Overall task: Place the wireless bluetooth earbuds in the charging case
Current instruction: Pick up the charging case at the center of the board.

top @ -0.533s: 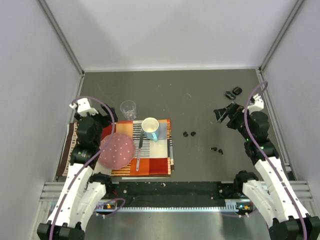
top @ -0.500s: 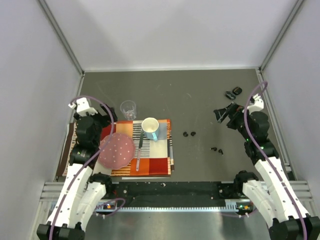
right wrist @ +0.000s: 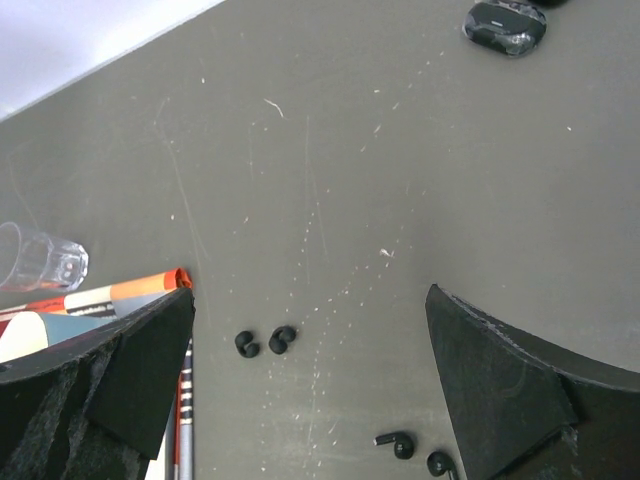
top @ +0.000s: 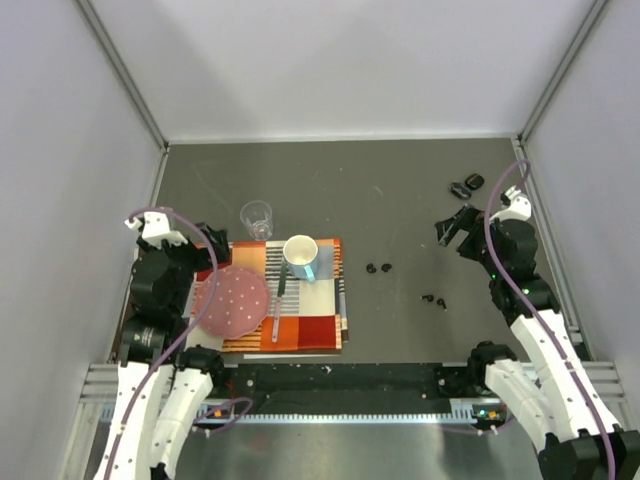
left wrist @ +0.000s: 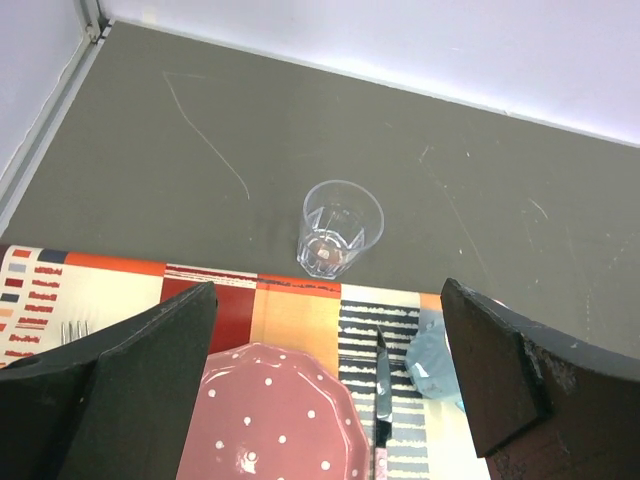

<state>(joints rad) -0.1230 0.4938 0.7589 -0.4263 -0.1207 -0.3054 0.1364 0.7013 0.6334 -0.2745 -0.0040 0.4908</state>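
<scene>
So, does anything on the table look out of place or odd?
The earbuds lie loose on the table in two pairs, apart from the charging cases near the far right corner. Nothing looks spilled.

Tiny black earbuds (top: 372, 269) lie loose in two pairs mid-table, with black oval charging cases (top: 474, 181) toward two o'clock.

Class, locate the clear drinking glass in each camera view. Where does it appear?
Top external: clear glass left of centre, just beyond the placemat.
Left wrist: glass at centre, beyond the placemat.
Right wrist: glass at the left edge.
Shared landmark: the placemat.
</scene>
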